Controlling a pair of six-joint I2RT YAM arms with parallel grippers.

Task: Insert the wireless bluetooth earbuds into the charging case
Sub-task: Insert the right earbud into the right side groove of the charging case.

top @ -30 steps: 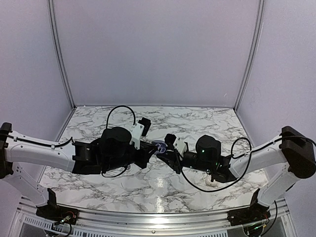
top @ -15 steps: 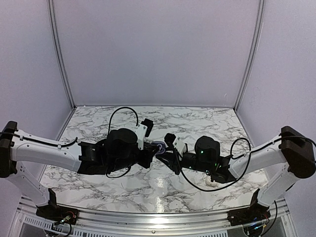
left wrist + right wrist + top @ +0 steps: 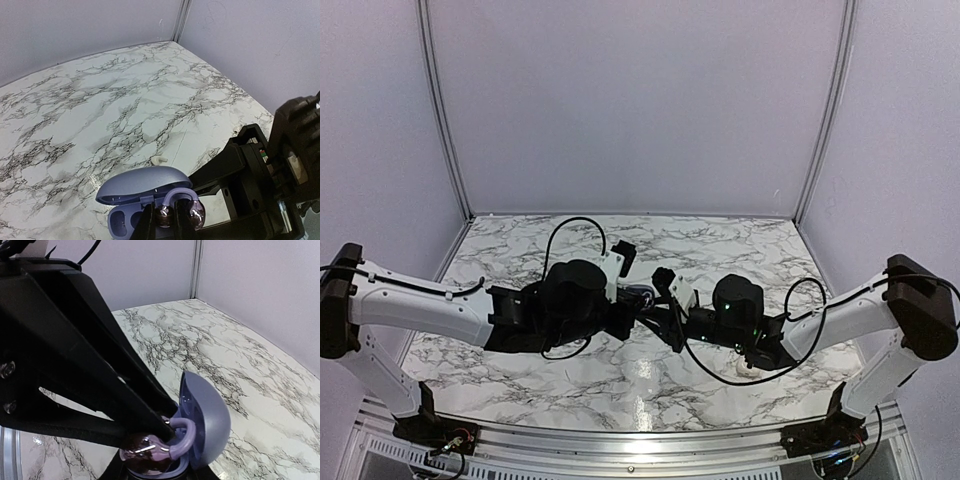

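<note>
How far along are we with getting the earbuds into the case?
Done: charging case open, apparently gripped by the right gripper. In hand: left gripper holding one earbud over its slot. Left: seat it; the neighbouring slot is empty, second earbud unseen.

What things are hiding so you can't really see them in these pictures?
Top view: earbud hidden between the left hand and right hand; charging case barely peeks out.
Right wrist view: right hand's fingers mostly cut off by the bottom edge, grip unclear.
Left wrist view: tiny white bit too small to name.
</note>
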